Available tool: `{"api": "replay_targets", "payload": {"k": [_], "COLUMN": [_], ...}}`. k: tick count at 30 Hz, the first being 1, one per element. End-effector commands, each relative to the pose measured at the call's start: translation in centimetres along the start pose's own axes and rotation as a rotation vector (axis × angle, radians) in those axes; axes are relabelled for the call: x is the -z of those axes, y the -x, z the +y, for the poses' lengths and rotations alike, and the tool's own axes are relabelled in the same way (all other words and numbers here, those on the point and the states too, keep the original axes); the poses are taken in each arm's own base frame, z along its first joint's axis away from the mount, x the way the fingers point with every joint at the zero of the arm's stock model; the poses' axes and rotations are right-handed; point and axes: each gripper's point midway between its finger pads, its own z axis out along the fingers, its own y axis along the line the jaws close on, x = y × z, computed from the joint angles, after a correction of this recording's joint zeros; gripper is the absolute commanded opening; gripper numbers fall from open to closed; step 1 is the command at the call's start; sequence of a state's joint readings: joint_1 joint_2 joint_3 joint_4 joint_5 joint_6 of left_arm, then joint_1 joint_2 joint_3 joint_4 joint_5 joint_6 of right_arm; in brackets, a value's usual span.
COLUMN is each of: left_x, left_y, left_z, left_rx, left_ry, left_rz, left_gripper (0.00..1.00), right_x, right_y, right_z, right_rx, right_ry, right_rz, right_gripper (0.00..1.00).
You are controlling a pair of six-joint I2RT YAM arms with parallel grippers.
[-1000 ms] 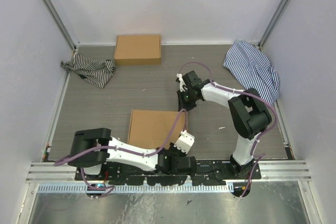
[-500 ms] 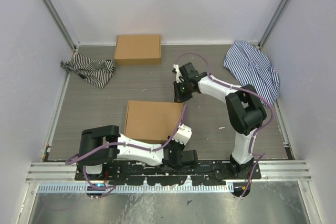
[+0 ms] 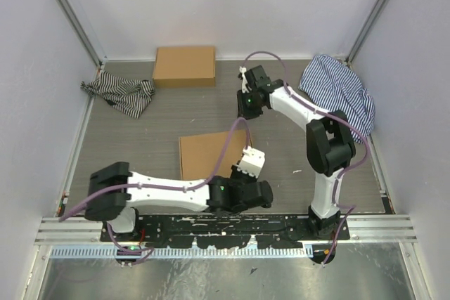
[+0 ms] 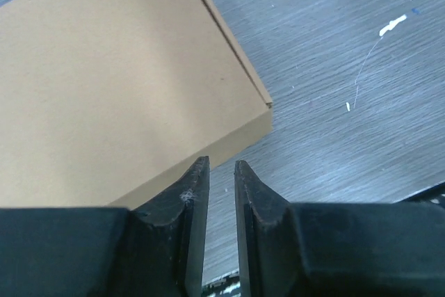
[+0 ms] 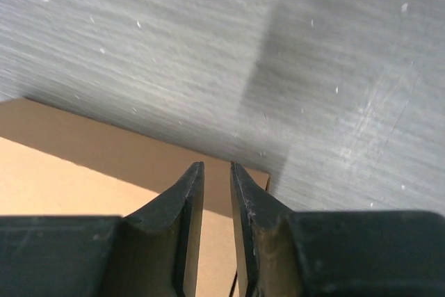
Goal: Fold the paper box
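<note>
Looks folded shut into a shallow, plain brown cardboard paper box (image 3: pixel 209 154), lying mid-table between both arms (no loose flaps visible). Left gripper (image 4: pixel 221 170) and right gripper (image 5: pixel 216 169) slightly parted, pinching nothing. Probably some work left.

Paper box (image 3: pixel 207 156) at centre, cardboard box (image 3: pixel 185 66) against the back wall (image 3: pixel 232 5), black-striped cloth (image 3: pixel 119 94) back left, blue-striped cloth (image 3: pixel 337 93) back right, open surface (image 3: pixel 140 138) between them.

Robotics lab cell, white panel walls (image 3: pixel 232 5), aluminium frame posts (image 3: pixel 70 12), bench mounting rail (image 3: pixel 77 228)
</note>
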State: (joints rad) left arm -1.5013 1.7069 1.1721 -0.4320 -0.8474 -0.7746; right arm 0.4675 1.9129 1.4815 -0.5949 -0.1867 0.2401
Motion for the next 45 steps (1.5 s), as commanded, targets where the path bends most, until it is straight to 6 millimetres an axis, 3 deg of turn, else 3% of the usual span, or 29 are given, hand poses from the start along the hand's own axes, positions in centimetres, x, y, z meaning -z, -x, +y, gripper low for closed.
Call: {"api": "replay_targets", "payload": {"k": [1,3,8,13,20,25,30,37,42,45], "left_x": [2.7,3.4,4.8,5.9,5.6,4.7,4.1,3.7,3.3,2.6], "left_y": [-0.5,-2.9,-8.3,-10.3,-12.8,-13.3,-13.9,-13.2,-13.1,-12.9], "left_z": [4.3,6.6,12.5,15.0,15.1,13.4,13.5,14.3,15.3,15.6], "left_rx": [0.067,0.097,0.156,0.152,0.134,0.146,0.099,-0.005,0.022,0.064], "left_ry": [0.046,0.071,0.172,0.21,0.229,0.196,0.252,0.432,0.5,0.477], "left_rz": [0.033,0.075,0.168,0.199,0.258,0.261,0.267,0.266,0.272,0.273], "left_gripper": [0.28,0.28,0.24,0.23,0.22,0.21,0.2,0.14,0.12,0.11], "right_x": [1.2,0.9,-1.2,-3.8,-6.4,-7.3,-7.0,-5.5,-4.6,-4.5], "right_y": [3.5,3.9,2.8,2.3,0.6,-1.5,-3.0,-5.6,-7.9,-8.1], "right_z": [2.5,4.0,9.8,12.1,12.3,11.8,11.5,11.6,11.5,11.5], "right_rx": [0.03,0.059,0.201,0.208,0.19,0.202,0.23,0.295,0.32,0.33], "right_ry": [0.093,0.138,0.238,0.303,0.322,0.306,0.307,0.341,0.357,0.353], "right_rz": [-0.045,-0.047,-0.013,0.015,0.092,0.147,0.183,0.25,0.302,0.302], "right_gripper": [0.28,0.26,0.25,0.24,0.22,0.22,0.2,0.19,0.19,0.19]}}
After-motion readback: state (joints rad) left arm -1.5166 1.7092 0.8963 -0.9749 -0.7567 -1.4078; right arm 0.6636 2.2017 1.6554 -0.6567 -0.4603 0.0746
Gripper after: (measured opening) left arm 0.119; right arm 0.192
